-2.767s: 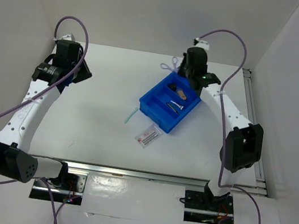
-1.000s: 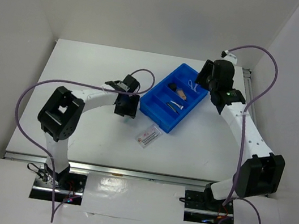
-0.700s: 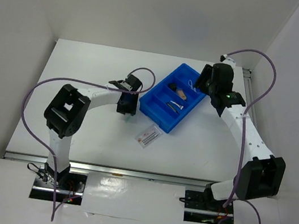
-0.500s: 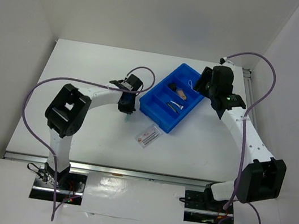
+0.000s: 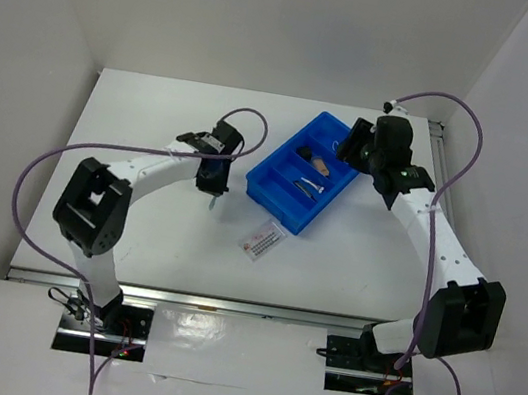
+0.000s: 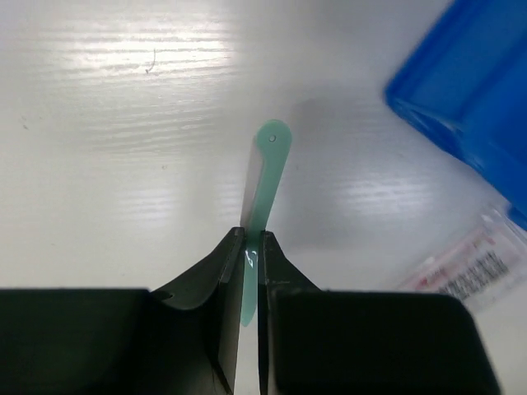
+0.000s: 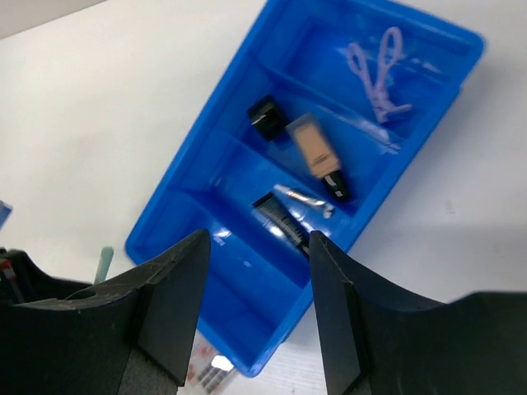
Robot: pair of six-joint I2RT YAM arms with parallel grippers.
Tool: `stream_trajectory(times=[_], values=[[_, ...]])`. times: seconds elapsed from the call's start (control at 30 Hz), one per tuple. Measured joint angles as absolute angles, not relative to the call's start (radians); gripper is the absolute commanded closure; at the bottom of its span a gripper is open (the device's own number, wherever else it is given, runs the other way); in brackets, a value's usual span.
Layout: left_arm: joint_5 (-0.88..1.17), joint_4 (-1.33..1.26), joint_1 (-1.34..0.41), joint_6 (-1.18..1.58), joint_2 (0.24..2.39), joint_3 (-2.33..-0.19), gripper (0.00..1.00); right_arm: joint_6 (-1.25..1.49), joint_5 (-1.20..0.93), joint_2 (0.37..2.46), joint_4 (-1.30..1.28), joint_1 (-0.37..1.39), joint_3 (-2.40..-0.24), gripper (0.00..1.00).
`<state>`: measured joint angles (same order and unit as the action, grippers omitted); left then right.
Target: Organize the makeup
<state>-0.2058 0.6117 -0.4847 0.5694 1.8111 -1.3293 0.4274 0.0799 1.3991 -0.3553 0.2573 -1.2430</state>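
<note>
Left pincer (image 6: 253, 240) pinches the pale green handle (image 6: 270, 164), both ends showing; right pincer (image 7: 255, 243) spread.

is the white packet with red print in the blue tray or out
Out. The white packet lies flat on the table, beside the blue tray's near corner, in none of its compartments.

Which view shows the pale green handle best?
The left wrist view: the green handle sits centre frame, pinched in the left tool. The top view shows only a sliver below that tool; the right wrist view shows just its tip.
</note>
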Motion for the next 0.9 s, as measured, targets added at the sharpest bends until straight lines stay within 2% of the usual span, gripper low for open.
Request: stream_trajectory(times=[0.13,0.17,0.27,0.4,0.63,0.9], values=[[-0.127,0.633,-0.477,0.469,1.682,-1.342,1.0,0.432,-0.083,1.406,-0.367,0.249,-1.263,0.4],[-0.097,0.637,-0.474,0.444,1.651,-1.353,1.0,0.439,-0.136,1.411,-0.362,0.248,-1.266,0.34],[-0.017,0.648,-0.471,0.393,1.594,-1.402,1.0,0.479,-0.313,1.424,-0.321,0.247,-1.254,0.28],[0.097,0.653,-0.471,0.359,1.582,-1.495,1.0,0.558,-0.513,1.444,-0.22,0.256,-1.187,0.28],[0.222,0.657,-0.471,0.338,1.582,-1.543,1.0,0.652,-0.675,1.537,-0.084,0.324,-1.164,0.27],[0.252,0.678,-0.471,0.338,1.582,-1.544,1.0,0.737,-0.753,1.612,0.081,0.352,-1.158,0.29]])
